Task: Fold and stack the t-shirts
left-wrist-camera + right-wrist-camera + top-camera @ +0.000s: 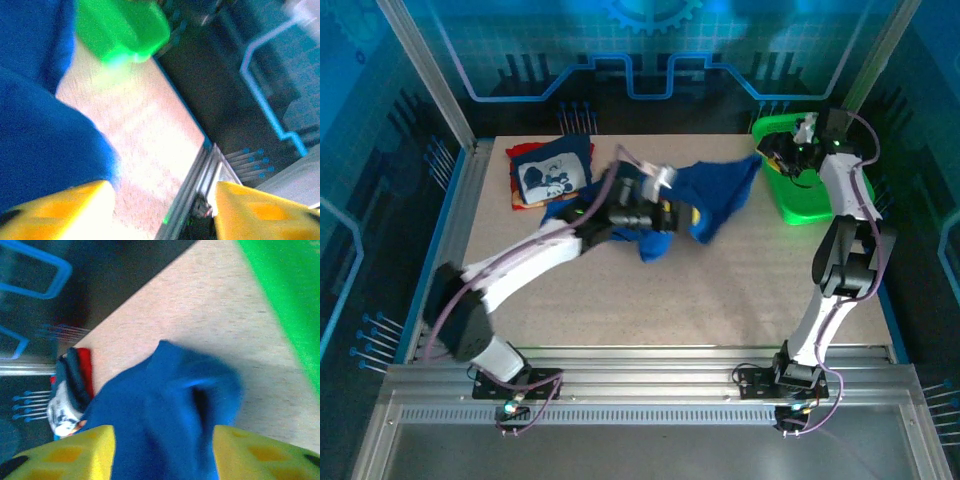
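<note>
- The left end effector (665, 213) sits over the middle of the worktop (720, 300), high above the royal blue t-shirt (715, 200).
- In the left wrist view this end effector (160, 192) is open: its yellow fingers (55, 210) stand well apart, with bare worktop and the side rail showing in the gap. The blue cloth (40, 145) lies just beside the left-hand finger; I cannot tell whether they touch.
- The blue t-shirt lies crumpled and unfolded on the worktop, stretching from beneath the left arm towards the green basket (810, 205), with one corner reaching close to the basket's near wall.
- The right end effector (798, 148) is held above the basket's rear-left corner.
- From the right wrist, that end effector (162, 432) is also open, its fingers wide apart. The blue t-shirt (165, 400) shows in the gap, lying loose on the worktop beside the basket (285, 295).
- At the rear left of the worktop, the navy and white mouse t-shirt (552, 172) lies folded on top of the red t-shirt (517, 197), whose edge peeks out underneath.
</note>
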Action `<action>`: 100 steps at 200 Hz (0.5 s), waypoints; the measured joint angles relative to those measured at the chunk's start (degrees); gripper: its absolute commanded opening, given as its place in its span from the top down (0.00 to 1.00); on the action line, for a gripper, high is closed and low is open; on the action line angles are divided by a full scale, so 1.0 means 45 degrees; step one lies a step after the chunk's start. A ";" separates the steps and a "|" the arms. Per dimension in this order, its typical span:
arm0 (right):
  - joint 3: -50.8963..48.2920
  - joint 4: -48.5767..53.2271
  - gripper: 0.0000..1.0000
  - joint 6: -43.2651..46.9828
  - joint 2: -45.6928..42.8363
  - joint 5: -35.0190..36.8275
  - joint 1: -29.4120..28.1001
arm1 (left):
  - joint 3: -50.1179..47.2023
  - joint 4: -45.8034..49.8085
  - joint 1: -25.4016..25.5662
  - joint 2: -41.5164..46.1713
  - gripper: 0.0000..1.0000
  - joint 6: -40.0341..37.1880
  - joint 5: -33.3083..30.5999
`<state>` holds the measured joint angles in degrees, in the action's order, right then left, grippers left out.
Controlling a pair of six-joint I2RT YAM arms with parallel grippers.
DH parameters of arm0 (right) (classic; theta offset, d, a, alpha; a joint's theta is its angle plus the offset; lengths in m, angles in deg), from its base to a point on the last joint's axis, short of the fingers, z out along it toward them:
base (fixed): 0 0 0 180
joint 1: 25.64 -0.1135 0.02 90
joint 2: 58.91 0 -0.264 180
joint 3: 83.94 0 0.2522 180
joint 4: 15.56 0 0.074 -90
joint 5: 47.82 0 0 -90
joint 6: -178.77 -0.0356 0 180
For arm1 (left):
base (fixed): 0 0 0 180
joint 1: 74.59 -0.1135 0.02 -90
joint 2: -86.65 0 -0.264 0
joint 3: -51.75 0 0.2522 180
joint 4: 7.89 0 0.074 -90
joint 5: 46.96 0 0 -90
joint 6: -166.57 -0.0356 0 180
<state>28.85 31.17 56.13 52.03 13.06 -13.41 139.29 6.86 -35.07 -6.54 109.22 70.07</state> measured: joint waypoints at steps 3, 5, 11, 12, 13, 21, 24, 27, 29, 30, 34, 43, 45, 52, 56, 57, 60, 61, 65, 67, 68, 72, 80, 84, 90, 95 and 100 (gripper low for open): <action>-0.0117 0.0044 0.34 -0.0053 -0.0005 0.0078 0.0083 | -0.0049 -0.0204 0.0068 -0.0321 0.07 0.0185 0.0160; -0.0175 0.0078 0.33 0.0015 -0.0005 0.0126 0.0141 | -0.0083 -0.0321 0.0102 -0.0515 0.03 0.0335 0.0262; -0.0291 0.0199 0.31 0.0092 -0.0005 0.0321 0.0262 | -0.0160 -0.0631 0.0155 -0.0942 0.01 0.0661 0.0471; -0.0301 0.0209 0.31 0.0121 -0.0005 0.0350 0.0277 | -0.0175 -0.0661 0.0160 -0.0981 0.01 0.0704 0.0500; -0.0306 0.0228 0.30 0.0151 -0.0005 0.0374 0.0287 | -0.0180 -0.0690 0.0160 -0.1020 0.01 0.0758 0.0510; -0.0374 0.0379 0.27 0.0282 -0.0029 0.0675 0.0364 | -0.0209 -0.0777 0.0151 -0.1239 0.01 0.1132 0.0690; -0.0384 0.0476 0.25 0.0287 -0.0078 0.0797 0.0369 | -0.0209 -0.0801 0.0126 -0.1243 0.01 0.1141 0.0748; -0.0398 0.0554 0.25 0.0423 -0.0107 0.0928 0.0369 | -0.0209 -0.0865 0.0102 -0.1243 0.01 0.1229 0.0816; -0.0413 0.0607 0.25 0.0408 -0.0170 0.1044 0.0364 | -0.0199 -0.0889 0.0073 -0.1205 0.01 0.1307 0.0874; -0.0418 0.0636 0.25 0.0418 -0.0194 0.1083 0.0359 | -0.0185 -0.0928 0.0053 -0.1171 0.01 0.1341 0.0913; -0.0442 0.0763 0.24 0.0568 -0.0287 0.1224 0.0340 | -0.0151 -0.0986 0.0010 -0.1088 0.01 0.1384 0.1005; -0.0597 0.1059 0.24 0.0704 -0.0704 0.1608 0.0257 | 0.0015 -0.1078 -0.0170 -0.0753 0.01 0.1515 0.1277; -0.0651 0.1137 0.23 0.0753 -0.0840 0.1695 0.0233 | 0.0058 -0.1132 -0.0223 -0.0651 0.01 0.1564 0.1341; -0.0850 0.1370 0.21 0.0860 -0.1316 0.1957 0.0160 | 0.0155 -0.1209 -0.0447 -0.0257 0.01 0.1690 0.1501; -0.0981 0.1496 0.21 0.0899 -0.1622 0.2089 0.0102 | 0.0180 -0.1209 -0.0593 0.0000 0.01 0.1739 0.1540; -0.1010 0.1515 0.21 0.0899 -0.1690 0.2118 0.0092 | 0.0180 -0.1214 -0.0631 0.0063 0.01 0.1749 0.1549; -0.1141 0.1608 0.21 0.0976 -0.1948 0.2210 0.0044 | 0.0185 -0.1214 -0.0758 0.0282 0.01 0.1773 0.1593; -0.1171 0.1642 0.21 0.0996 -0.2011 0.2225 0.0034 | 0.0189 -0.1195 -0.0831 0.0403 0.01 0.1778 0.1593; -0.1384 0.1758 0.21 0.1025 -0.2463 0.2331 -0.0058 | 0.0189 -0.1141 -0.1069 0.0695 0.01 0.1792 0.1603; -0.1467 0.1783 0.21 0.1064 -0.2603 0.2375 -0.0078 | 0.0189 -0.1083 -0.1185 0.0869 0.01 0.1807 0.1632; -0.1540 0.1831 0.21 0.1078 -0.2754 0.2399 -0.0112 | 0.0189 -0.1059 -0.1239 0.0933 0.01 0.1812 0.1622; -0.1739 0.1928 0.21 0.1122 -0.3157 0.2453 -0.0228 | 0.0204 -0.0937 -0.1569 0.1273 0.01 0.1807 0.1632; -0.2123 0.2225 0.21 0.1248 -0.3934 0.2545 -0.0500 | 0.0243 -0.0476 -0.2249 0.1875 0.01 0.1768 0.1506; -0.2293 0.2404 0.21 0.1282 -0.4303 0.2594 -0.0690 | 0.0243 -0.0223 -0.2613 0.2142 0.01 0.1734 0.1360; -0.2589 0.2662 0.22 0.1350 -0.4843 0.2676 -0.1020 | 0.0243 0.0291 -0.3220 0.2540 0.01 0.1666 0.1098; -0.2895 0.2832 0.22 0.1375 -0.5285 0.2710 -0.1370 | 0.0238 0.0670 -0.3653 0.2759 0.01 0.1637 0.0947; -0.3211 0.2958 0.22 0.1379 -0.5629 0.2720 -0.1690 | 0.0185 0.1093 -0.4172 0.2992 0.01 0.1535 0.0670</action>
<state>14.40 44.48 62.33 26.70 25.30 -21.02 140.12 11.78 -53.84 6.93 116.12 73.08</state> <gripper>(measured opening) 0.785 0.990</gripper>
